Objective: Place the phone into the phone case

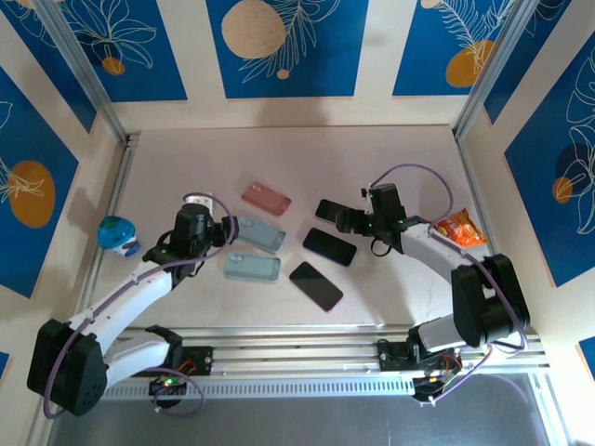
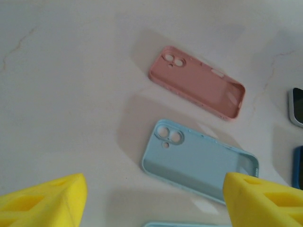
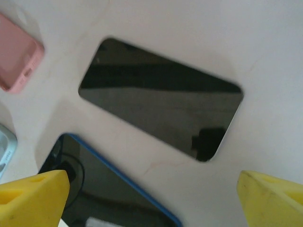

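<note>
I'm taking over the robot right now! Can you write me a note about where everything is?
Left gripper: open, empty, over a blue case.
Right gripper: open, empty, over a phone.
Also lying on the table: pink case, second blue case, blue-edged phone, third phone.
Done: nothing; no phone is in a case.
Left: pick up a phone and fit it into a case.

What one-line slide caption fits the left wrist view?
Open left pincer poised above a light blue phone case, with a pink case lying beyond it.
</note>
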Controlling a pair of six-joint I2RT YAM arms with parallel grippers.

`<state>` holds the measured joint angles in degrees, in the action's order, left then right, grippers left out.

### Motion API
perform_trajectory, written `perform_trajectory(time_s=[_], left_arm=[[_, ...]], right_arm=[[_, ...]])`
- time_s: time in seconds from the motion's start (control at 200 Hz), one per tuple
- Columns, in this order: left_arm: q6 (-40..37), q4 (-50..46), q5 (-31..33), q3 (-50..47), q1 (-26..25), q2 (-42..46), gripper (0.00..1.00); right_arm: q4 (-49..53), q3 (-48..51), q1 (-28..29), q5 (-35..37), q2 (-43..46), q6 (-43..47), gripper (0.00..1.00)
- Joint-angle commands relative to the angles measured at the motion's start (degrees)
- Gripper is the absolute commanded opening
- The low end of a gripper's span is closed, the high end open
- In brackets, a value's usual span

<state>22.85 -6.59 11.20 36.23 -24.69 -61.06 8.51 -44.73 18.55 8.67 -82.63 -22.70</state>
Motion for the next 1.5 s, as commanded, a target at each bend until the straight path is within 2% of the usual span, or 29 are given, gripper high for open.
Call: perform_trajectory(time_s=[0.0, 0.075, 0.205, 0.55, 0.925, 0.975, 1.16, 1.31, 1.39, 1.496], left_arm=[[3.1, -4.3, -0.5, 2.3, -1.0, 2.0, 0.76], [3.7, -4.1, -2.4, 2.5, -1.1, 2.3, 0.76], [4.0, -3.9, -3.9, 2.6, -1.2, 2.3, 0.76], [3.3, -4.1, -3.6, 2.0, -1.2, 2.6, 0.77], [3.1, -3.4, -4.2, 0.6, -1.2, 2.6, 0.78], [3.2, -3.4, -4.2, 0.5, -1.2, 2.7, 0.78], [3.2, -3.1, -4.4, 0.2, -1.2, 2.6, 0.76], [2.5, -3.3, -5.0, 0.6, -1.2, 2.0, 0.73], [2.5, -3.3, -5.1, 0.6, -1.2, 1.9, 0.67], [2.4, -3.8, -5.1, 0.9, -1.2, 1.4, 0.66]], right_arm=[[3.4, -3.1, 0.7, -4.6, -2.9, -4.2, 0.92], [3.7, -4.0, 1.4, -6.3, -5.1, -4.3, 0.92], [5.0, -4.9, 3.3, -5.1, -7.2, -5.9, 0.92], [6.7, -2.8, 6.0, -5.3, -9.9, -9.4, 0.92], [13.0, -1.8, 11.8, -5.4, -5.5, -10.4, 0.91], [13.6, -2.5, 12.5, -4.5, -4.8, -9.9, 0.91], [19.1, -9.9, 16.9, 7.4, -7.5, -2.0, 0.93], [18.7, -13.9, 17.7, 8.4, -12.6, 3.4, 0.95], [18.2, -15.5, 17.8, 7.3, -15.0, 4.9, 0.96], [18.4, -17.2, 17.8, 6.9, -17.9, 5.7, 0.97]])
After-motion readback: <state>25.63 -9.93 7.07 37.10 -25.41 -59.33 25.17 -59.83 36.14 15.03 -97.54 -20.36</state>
